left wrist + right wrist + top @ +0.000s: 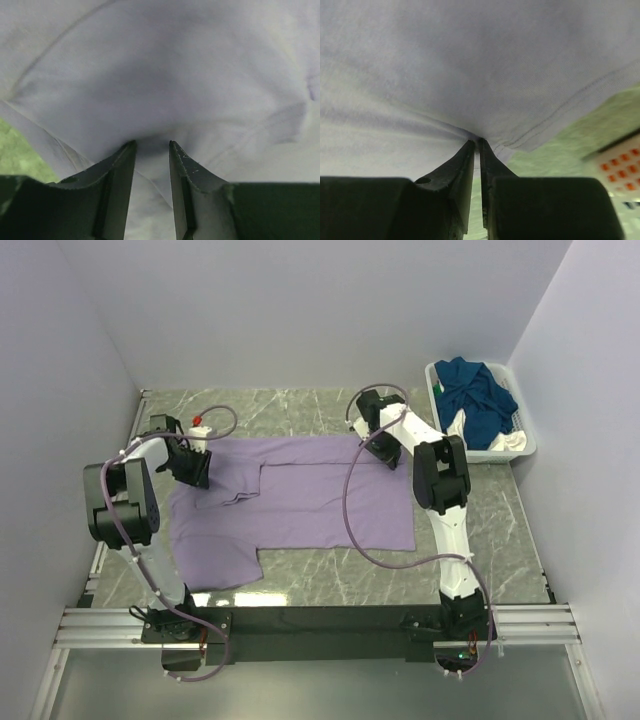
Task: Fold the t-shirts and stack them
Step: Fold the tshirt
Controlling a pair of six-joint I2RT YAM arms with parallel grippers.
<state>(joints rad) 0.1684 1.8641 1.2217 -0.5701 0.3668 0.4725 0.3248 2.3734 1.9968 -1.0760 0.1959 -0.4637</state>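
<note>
A pale lilac t-shirt (310,502) lies spread on the marble table (330,580), with its far edge partly folded over. My left gripper (197,472) presses on the shirt's far left part. In the left wrist view its jaws (152,145) stand narrowly apart with the lilac cloth (175,75) bunched between the tips. My right gripper (381,453) is at the shirt's far right corner. There its jaws (479,141) are almost together, pinching the hemmed cloth (470,65), which puckers at the tips. A dark teal t-shirt (480,400) and a white one (510,443) lie in the basket.
The white slatted basket (433,380) stands at the back right by the wall. Walls close in the table on the left, back and right. A small white part with a red top (201,424) sits by the left arm. Bare green-grey tabletop (580,135) shows beside the hem.
</note>
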